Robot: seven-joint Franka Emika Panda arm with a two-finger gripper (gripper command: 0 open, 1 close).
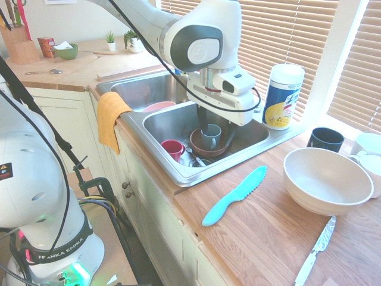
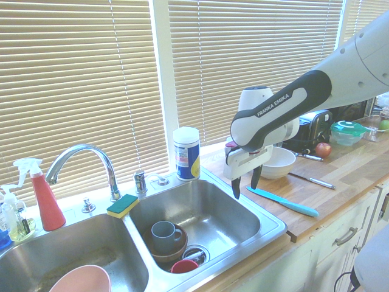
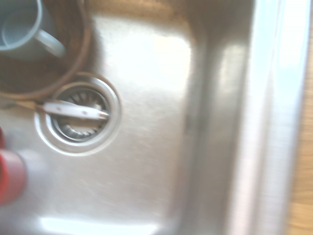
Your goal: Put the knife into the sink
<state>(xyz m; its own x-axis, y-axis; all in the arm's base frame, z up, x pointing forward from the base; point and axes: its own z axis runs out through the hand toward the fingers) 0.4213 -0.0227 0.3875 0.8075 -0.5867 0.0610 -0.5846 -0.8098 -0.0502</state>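
Our gripper (image 2: 245, 185) hangs wide open and empty above the sink (image 2: 209, 222). The knife (image 1: 234, 195) lies flat on the worktop (image 1: 256, 238) beside and below it. We should align the jaws across the handle before descending.

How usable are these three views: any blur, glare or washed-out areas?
First exterior view: sharp, though the window blinds are overexposed. Second exterior view: strongly backlit, yet the knife and open gripper read clearly. Wrist view: blurred, with glare on the sink floor; the drain stays recognisable.
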